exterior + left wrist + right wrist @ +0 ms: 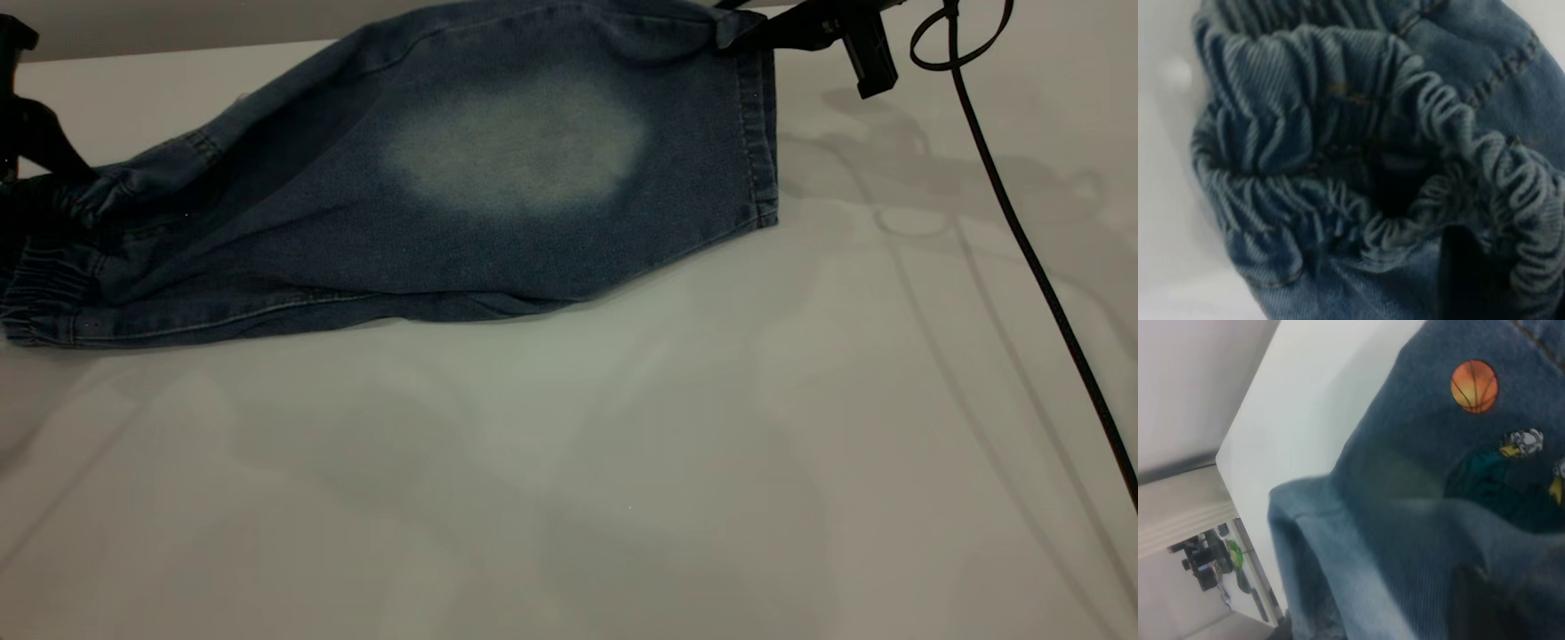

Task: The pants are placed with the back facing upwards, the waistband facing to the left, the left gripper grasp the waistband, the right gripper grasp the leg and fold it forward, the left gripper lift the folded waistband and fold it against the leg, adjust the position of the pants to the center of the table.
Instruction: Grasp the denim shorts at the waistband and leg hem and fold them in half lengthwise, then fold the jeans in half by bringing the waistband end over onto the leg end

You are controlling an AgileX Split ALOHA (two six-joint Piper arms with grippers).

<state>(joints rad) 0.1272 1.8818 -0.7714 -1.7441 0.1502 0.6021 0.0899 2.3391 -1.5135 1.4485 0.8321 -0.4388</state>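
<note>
Pants (pixel 462 178) mid-fold: left end effector (pixel 36 169) clamps waistband (pixel 44 293), right end effector (pixel 756 36) pinches leg (pixel 569 160); next, lay it forward.

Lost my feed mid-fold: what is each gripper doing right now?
Left gripper: shut on the gathered darker-blue denim waistband.
Right gripper: shut on the pale-patched denim leg, at its hem corner.

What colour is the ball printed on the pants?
Orange with dark seam lines, a basketball on the blue denim pants; the right wrist view shows it best.
</note>
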